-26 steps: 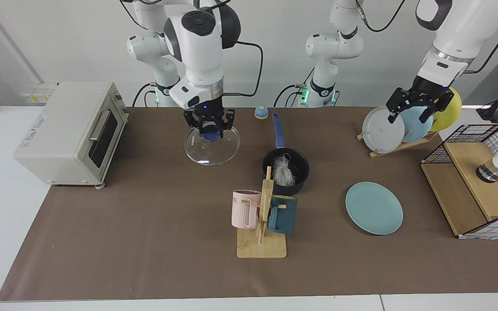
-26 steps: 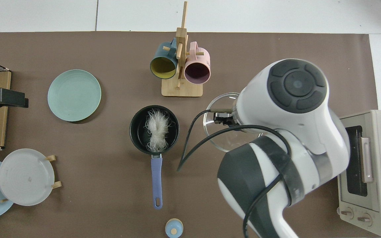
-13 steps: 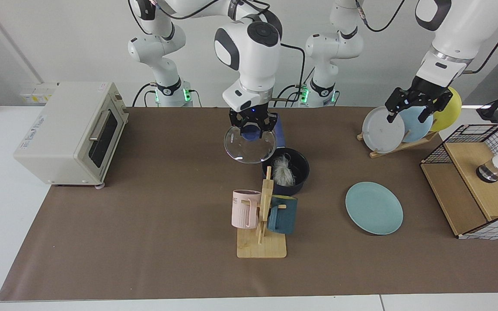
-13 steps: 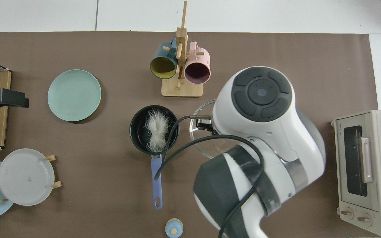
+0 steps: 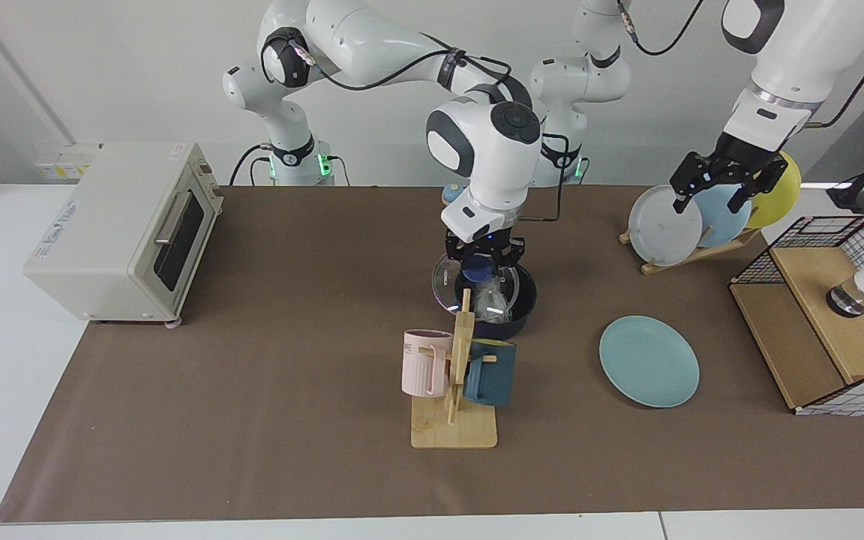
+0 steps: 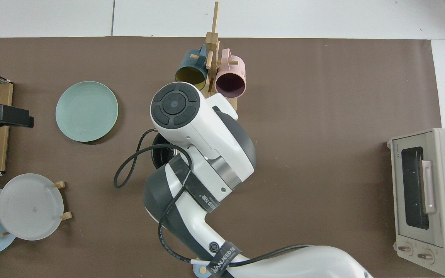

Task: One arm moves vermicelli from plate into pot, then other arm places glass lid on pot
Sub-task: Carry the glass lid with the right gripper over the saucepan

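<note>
Right claw (image 5: 483, 264) pinching blue knob of clear glass lid (image 5: 450, 286) | just above, offset from, navy saucepan (image 5: 520, 304) | left claw (image 5: 711, 185) waiting, spread.

From above, my right arm (image 6: 203, 154) covers the pot (image 6: 156, 152) almost wholly, with the glass lid and vermicelli beneath it hidden. Facing, the mug rack (image 5: 462, 352) masks the pot's near rim.

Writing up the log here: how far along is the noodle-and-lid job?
Done: the vermicelli lies in the pot, and the plate is bare. In hand: the right gripper holds the glass lid by its knob above the pot. Left: lowering and releasing it. The left gripper waits by the plate rack.
</note>
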